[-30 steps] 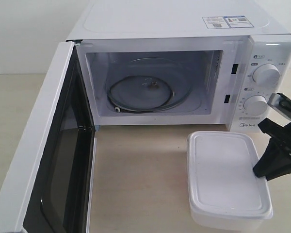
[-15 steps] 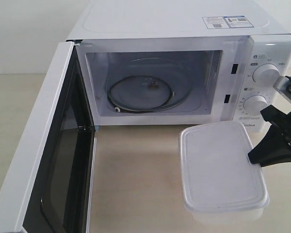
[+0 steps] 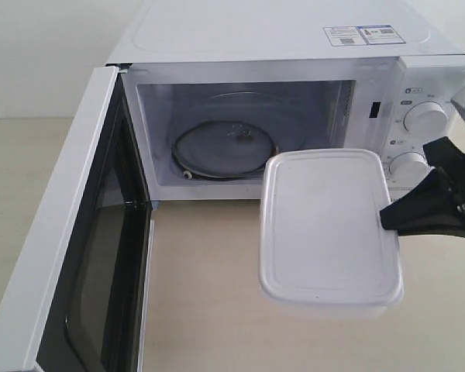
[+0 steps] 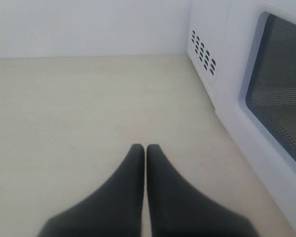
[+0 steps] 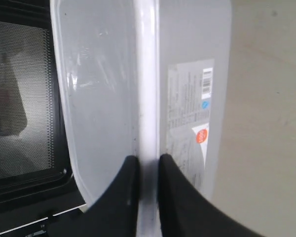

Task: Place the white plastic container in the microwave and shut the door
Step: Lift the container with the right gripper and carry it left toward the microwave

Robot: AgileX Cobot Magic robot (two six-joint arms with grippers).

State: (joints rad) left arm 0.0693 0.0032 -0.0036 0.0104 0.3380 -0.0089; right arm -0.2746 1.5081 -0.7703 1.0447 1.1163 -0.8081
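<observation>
Exterior view: the right hand grips the white plastic container by its right-hand rim and holds it clear of the desk, tilted, lid up, just in front of the lower right part of the microwave opening. The microwave stands toward the desk's far edge, its door swung wide to the left and the glass turntable bare inside. In the right wrist view, the two dark fingers pinch the lid's rim, near a label with a red dot. In the left wrist view, the left hand hangs over bare desk beside the door, fingers pressed together on nothing.
</observation>
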